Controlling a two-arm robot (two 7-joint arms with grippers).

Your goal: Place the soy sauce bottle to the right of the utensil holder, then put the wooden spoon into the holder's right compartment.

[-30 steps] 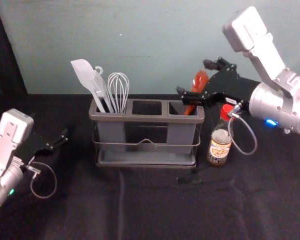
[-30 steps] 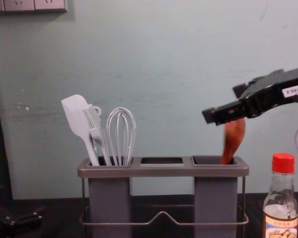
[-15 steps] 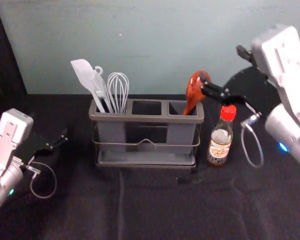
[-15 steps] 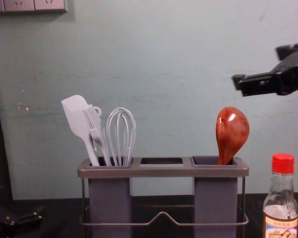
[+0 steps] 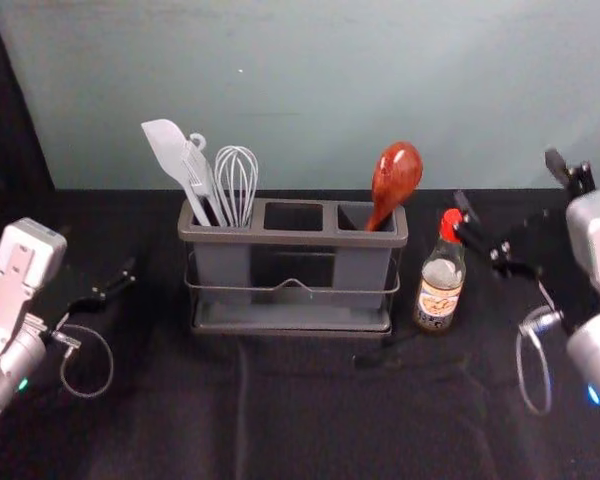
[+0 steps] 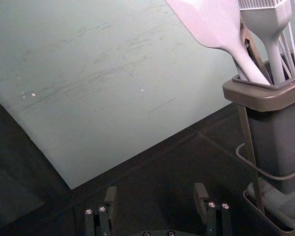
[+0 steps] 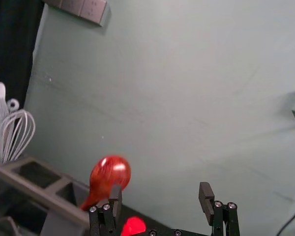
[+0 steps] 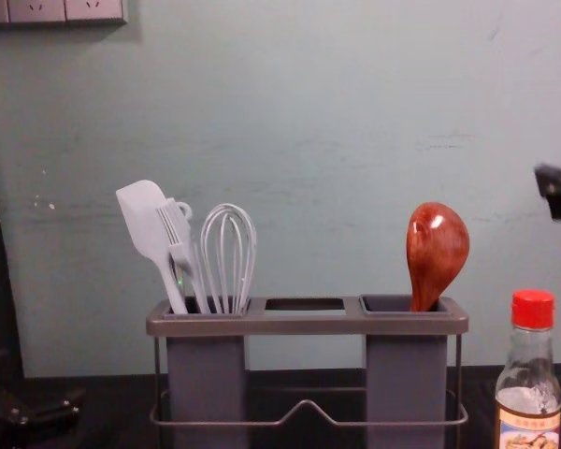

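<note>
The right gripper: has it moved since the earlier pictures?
Yes. In the head view, the right gripper has moved to the right, away from the utensil holder.

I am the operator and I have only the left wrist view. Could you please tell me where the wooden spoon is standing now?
Observer: The wooden spoon stands in the right compartment of the utensil holder, with its bowl up.

Operator: Thank you. I see my left gripper open, beside the holder. And where is the soy sauce bottle, please?

Observer: The soy sauce bottle stands upright on the table, to the right of the holder.

Operator: Is the right gripper holding one of them?

Observer: No, the right gripper is open with nothing between its fingers.
</note>
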